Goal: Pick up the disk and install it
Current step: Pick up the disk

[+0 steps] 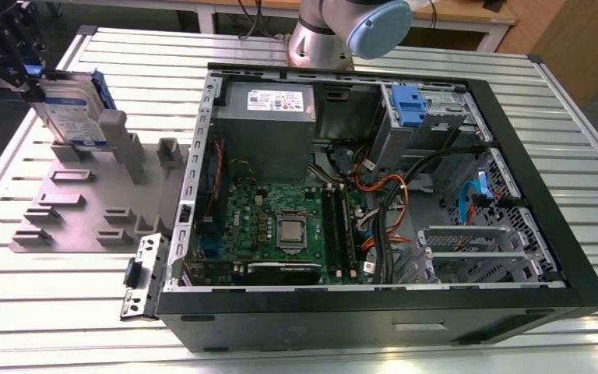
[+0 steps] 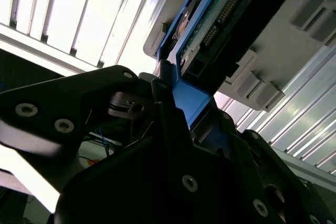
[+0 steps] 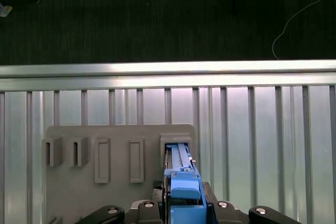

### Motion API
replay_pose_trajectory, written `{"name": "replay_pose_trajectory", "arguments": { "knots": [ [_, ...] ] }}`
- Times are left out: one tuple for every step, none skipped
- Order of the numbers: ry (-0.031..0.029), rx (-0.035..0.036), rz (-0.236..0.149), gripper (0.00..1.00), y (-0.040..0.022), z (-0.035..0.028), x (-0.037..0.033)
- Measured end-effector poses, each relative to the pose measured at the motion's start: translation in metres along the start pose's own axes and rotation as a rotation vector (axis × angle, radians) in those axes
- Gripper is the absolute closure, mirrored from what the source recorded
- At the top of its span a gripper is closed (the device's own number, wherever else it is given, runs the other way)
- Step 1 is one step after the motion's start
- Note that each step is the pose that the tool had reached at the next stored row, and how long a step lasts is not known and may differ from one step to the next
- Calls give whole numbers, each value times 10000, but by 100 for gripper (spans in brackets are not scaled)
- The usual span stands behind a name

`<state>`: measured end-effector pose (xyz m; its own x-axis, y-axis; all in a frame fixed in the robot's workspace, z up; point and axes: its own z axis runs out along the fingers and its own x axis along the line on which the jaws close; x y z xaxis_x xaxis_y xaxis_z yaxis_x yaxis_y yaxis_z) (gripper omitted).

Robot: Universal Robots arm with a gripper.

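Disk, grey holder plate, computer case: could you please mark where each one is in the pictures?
disk [image 1: 66, 113], exterior view, on its labelled face.
grey holder plate [image 1: 83, 218], exterior view, on a bare flat part.
computer case [image 1: 382, 318], exterior view, on its black outer wall.

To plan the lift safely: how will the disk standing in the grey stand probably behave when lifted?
Probably stiff and heavy for its size: the disk is a flat metal slab. Its blue carrier, gripped by the tool, may flex slightly.
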<state>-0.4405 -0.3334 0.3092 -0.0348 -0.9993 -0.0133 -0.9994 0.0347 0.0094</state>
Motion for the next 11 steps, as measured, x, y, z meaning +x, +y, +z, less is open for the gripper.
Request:
{"name": "replay_pose_trajectory", "arguments": {
  "knots": [
    [0, 0, 0, 63, 0, -4, 0],
    [2, -4, 0, 63, 0, -14, 0],
    [1, -1, 0, 63, 0, -21, 0],
    [0, 1, 0, 63, 0, -29, 0],
    [0, 0, 0, 63, 1, -37, 0],
    [0, -1, 0, 63, 0, -45, 0],
    [0, 0, 0, 63, 1, -52, -1],
    [-1, 1, 0, 63, 1, -55, -1],
    [-1, 3, 0, 63, 0, -58, -1],
    [-1, 3, 0, 63, 0, -59, -1],
    [-1, 2, 0, 63, 0, -62, -1]
  ]
}}
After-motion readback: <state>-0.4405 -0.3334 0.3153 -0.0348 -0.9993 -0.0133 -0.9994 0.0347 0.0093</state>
